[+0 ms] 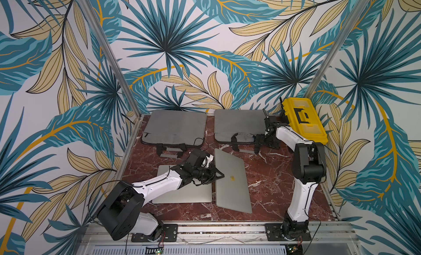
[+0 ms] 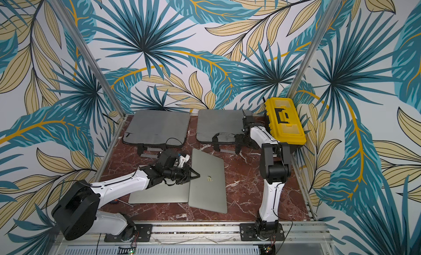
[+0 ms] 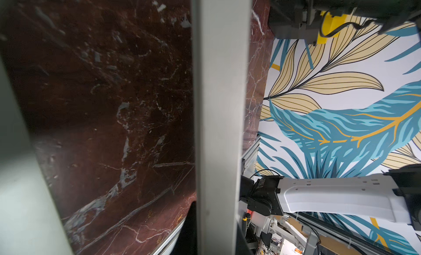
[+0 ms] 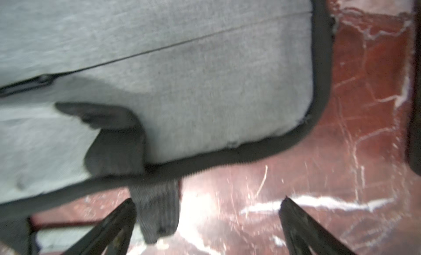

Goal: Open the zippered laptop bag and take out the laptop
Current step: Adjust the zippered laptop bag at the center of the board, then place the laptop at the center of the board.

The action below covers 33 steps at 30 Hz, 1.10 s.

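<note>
One laptop sits clamped at its edge in left gripper, beside second laptop on marble table; right gripper jaws wide apart at grey bag handle strap.

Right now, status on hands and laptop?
Left hand shut on laptop edge. Right hand open at bag handle. Second laptop alongside.

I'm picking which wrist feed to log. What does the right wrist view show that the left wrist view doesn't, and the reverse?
Only the right wrist view: a corner of the grey laptop bag with its black zipper, a handle strap, and the right gripper, open. Only the left wrist view: the silver laptop seen edge-on, plus the right arm and leafy wall. Both: the red marble table.
</note>
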### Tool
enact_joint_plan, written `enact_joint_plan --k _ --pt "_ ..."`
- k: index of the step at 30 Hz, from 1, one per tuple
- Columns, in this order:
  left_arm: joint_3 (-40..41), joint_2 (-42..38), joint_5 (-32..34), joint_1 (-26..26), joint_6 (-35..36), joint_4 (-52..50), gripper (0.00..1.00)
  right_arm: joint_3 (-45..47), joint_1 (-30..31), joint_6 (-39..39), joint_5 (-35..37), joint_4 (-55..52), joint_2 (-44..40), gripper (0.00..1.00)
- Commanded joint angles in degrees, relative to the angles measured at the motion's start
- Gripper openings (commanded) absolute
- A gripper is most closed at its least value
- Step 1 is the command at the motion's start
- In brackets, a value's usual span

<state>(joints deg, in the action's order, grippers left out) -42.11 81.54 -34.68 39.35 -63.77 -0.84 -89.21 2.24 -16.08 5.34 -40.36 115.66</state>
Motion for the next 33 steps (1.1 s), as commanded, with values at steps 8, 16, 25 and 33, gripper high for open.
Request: enact_joint_plan --k 8,16,25,33 --pt "-6.71 3.93 1.18 4.44 -0.97 11.04 0.00 6.51 -0.16 -2.17 -6.50 2.27 -10.44 1.00" --pt "-10.82 12.02 2.12 6.26 -2.74 11.04 0.01 10.70 -0.13 -3.41 -10.23 4.91 -15.31 0.99" --pt "-11.51 15.79 1.72 6.53 -5.32 11.04 0.19 13.07 -0.13 -4.31 -11.74 7.00 -19.12 1.00" --pt "-11.25 17.59 1.29 6.44 -6.27 11.81 0.29 14.09 -0.12 -4.49 -11.89 7.66 -20.97 1.00"
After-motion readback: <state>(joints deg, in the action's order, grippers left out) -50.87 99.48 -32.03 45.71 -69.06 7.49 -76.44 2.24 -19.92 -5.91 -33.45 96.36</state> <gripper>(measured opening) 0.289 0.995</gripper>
